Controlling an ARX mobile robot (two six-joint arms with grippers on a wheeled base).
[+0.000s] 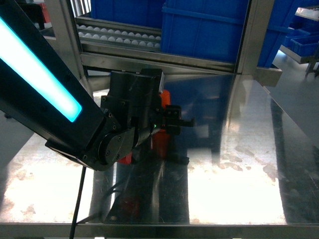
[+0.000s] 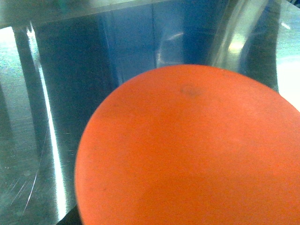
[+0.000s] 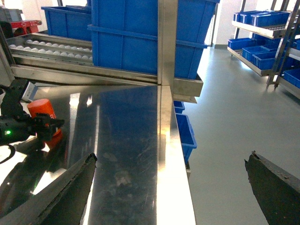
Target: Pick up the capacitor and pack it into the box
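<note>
From the head view we see our left gripper (image 1: 172, 119) low over the shiny steel table (image 1: 239, 164), closed around the orange round capacitor (image 1: 162, 134), with big blue plastic crates (image 1: 204, 27) far behind.

From the left wrist, the orange top fills most of the picture.

From the right wrist, our right gripper (image 3: 168, 187) has its fingers spread wide near the table's right edge, holding nothing. The capacitor stands far left.

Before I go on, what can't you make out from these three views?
- Box: in no view.
- Capacitor: head view, left arm covers most; left wrist view, its blurred orange fills the frame.
- Left gripper: grip unclear in the right wrist view.
- Right gripper: only finger edges show, open, at the bottom frame edge.
</note>
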